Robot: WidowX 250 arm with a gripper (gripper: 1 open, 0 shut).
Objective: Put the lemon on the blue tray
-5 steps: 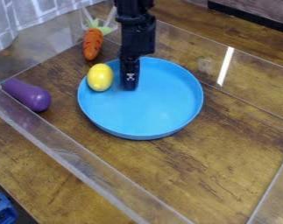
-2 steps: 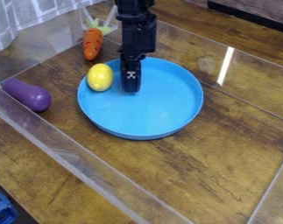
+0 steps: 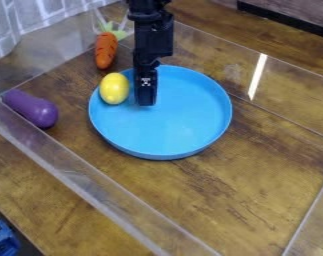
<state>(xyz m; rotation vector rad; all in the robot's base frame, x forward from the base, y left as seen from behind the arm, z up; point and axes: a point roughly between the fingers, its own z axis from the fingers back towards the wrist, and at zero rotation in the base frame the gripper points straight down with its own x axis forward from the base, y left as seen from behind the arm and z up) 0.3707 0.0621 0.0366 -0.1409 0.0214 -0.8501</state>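
Your lemon [image 3: 114, 88] sits on the tray [image 3: 161, 130], just inside its rim, so the placing looks done. Your gripper [image 3: 146, 92] is beside it; you can't tell how wide it is spread. Probably only backing the arm away is left.

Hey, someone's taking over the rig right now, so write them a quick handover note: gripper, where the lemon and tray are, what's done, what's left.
Gripper: its fingers are down over the blue tray; the view is too small and dark to tell how wide they stand. The lemon is beside them, not between them.
Lemon: on the blue tray, at its edge on the side near the purple eggplant.
Done: the lemon is on the tray.
Left: nothing more for the lemon, by the look of it; probably just lift the arm away without nudging it.
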